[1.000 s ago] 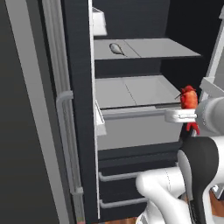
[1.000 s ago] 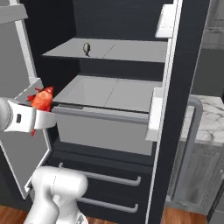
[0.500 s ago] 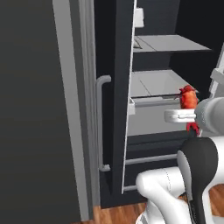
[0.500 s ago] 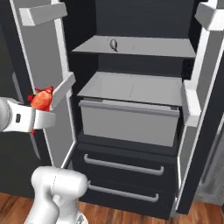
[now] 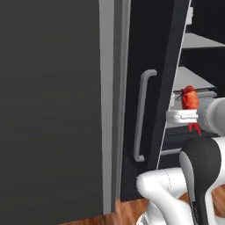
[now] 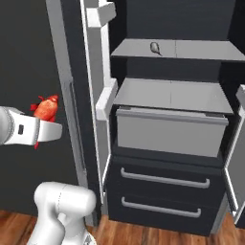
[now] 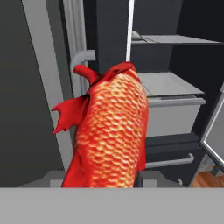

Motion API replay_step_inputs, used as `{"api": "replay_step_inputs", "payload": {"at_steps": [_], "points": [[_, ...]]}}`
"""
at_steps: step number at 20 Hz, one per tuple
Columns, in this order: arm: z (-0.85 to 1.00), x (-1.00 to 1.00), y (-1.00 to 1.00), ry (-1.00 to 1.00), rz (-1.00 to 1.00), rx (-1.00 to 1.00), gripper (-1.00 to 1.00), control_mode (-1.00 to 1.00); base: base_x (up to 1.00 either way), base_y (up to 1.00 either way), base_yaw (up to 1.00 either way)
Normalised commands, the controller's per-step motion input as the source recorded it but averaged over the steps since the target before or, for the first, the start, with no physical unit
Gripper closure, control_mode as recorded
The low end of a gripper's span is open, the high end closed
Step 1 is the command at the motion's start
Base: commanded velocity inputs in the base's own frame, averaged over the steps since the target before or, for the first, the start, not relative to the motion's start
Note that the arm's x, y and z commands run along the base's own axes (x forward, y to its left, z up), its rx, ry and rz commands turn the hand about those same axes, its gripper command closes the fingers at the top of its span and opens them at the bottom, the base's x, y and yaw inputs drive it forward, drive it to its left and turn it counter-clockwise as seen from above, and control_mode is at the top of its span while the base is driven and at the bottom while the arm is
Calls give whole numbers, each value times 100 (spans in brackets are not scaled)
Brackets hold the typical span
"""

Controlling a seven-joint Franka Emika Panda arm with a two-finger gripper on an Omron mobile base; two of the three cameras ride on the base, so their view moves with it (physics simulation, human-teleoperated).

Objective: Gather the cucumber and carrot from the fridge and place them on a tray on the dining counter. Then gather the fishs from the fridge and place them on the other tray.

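Swinging away from the fridge [image 6: 167, 119] now: a second ago its shelves were square ahead of you, and both base views have since turned left, so what shifted is the base, not the food. The red fish [image 6: 45, 108] rides with you, clamped upright in the gripper [image 6: 48, 128], jaws closed on its lower body, head and fins sticking up above the fingers. In the hand view the red fish [image 7: 109, 140] stands right between the finger tips, scales toward the lens.

Watch your left side. The open fridge door with its bar handle [image 5: 143, 116] sits close beside the hand in the left base view, and a wide turn could clip the fish or wrist against it. A knock there could twist the fish loose, since only its lower part is pinched.

One more for later: the silver fish [image 6: 155, 47] lies on the upper shelf, well apart from the gripper, so you'll be coming back for it.
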Motion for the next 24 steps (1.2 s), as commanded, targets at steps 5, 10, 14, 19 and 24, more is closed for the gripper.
{"api": "replay_step_inputs", "payload": {"at_steps": [5,10,14,19,24], "points": [[0,0,0,0,0,0,100,100,-18,83,-14],[0,0,0,0,0,0,100,100,-18,84,-14],[0,0,0,0,0,0,100,100,-25,85,-15],[0,0,0,0,0,0,100,100,-38,77,-17],[0,0,0,0,0,0,100,100,-82,33,-33]]}}
